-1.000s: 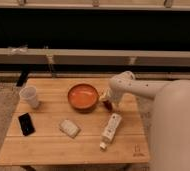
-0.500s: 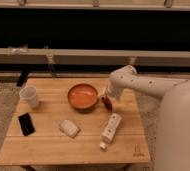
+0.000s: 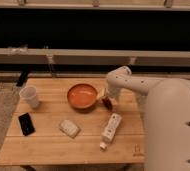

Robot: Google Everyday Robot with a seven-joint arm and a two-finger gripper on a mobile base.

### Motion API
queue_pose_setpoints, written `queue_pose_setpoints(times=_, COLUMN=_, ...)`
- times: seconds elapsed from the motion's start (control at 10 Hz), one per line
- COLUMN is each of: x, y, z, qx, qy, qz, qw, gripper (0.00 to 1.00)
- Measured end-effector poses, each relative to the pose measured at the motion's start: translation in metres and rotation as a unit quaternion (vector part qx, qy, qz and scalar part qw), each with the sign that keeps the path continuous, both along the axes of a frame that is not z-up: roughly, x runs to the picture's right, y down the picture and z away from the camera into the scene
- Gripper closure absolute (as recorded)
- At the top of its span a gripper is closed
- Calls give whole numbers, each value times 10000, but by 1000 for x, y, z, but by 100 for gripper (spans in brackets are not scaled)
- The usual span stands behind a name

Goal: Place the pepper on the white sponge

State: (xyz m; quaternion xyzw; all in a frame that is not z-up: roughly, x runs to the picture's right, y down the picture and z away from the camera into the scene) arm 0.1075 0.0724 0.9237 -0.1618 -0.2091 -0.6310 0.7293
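The bench [image 3: 48, 145] is pale wood, matt, grain showing. The bowl [image 3: 82, 95] looks glossy orange. The tool [image 3: 107, 99], down at the bowl's right rim, hangs off a smooth white plastic arm [image 3: 138, 85].

Pepper [image 3: 107, 103] at end effector [image 3: 108, 96]; white sponge [image 3: 69, 128] well apart.

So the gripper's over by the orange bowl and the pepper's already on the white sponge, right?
Not quite. The pepper is not on the white sponge; it is beside the orange bowl, right at the gripper. The camera view shows the sponge apart from it, nearer the table's front edge, with nothing on it.
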Motion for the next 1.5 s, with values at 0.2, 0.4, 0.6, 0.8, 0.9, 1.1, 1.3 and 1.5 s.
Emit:
queue_pose_setpoints(times=0.2, x=5, y=2, z=8, qx=-82, qy=63, qz=-42, qw=9999, gripper=20)
queue_pose_setpoints(times=0.4, x=9, y=3, z=12, qx=-148, qy=71, qz=64, qw=9998, gripper=20)
queue_pose_setpoints(times=0.6, x=16, y=0, z=11, qx=-159, qy=34, qz=262, qw=9995, gripper=20)
queue_pose_setpoints(times=0.8, x=20, y=-3, z=7, qx=-150, qy=-28, qz=410, qw=9990, gripper=20)
queue_pose_setpoints(times=0.9, x=22, y=-5, z=6, qx=-132, qy=-51, qz=466, qw=9988, gripper=20)
queue_pose_setpoints(times=1.1, x=28, y=-11, z=2, qx=-92, qy=-98, qz=599, qw=9981, gripper=20)
queue_pose_setpoints(times=1.3, x=36, y=-13, z=0, qx=-95, qy=-106, qz=728, qw=9972, gripper=20)
queue_pose_setpoints(times=1.5, x=38, y=-14, z=0, qx=-112, qy=-119, qz=828, qw=9964, gripper=20)
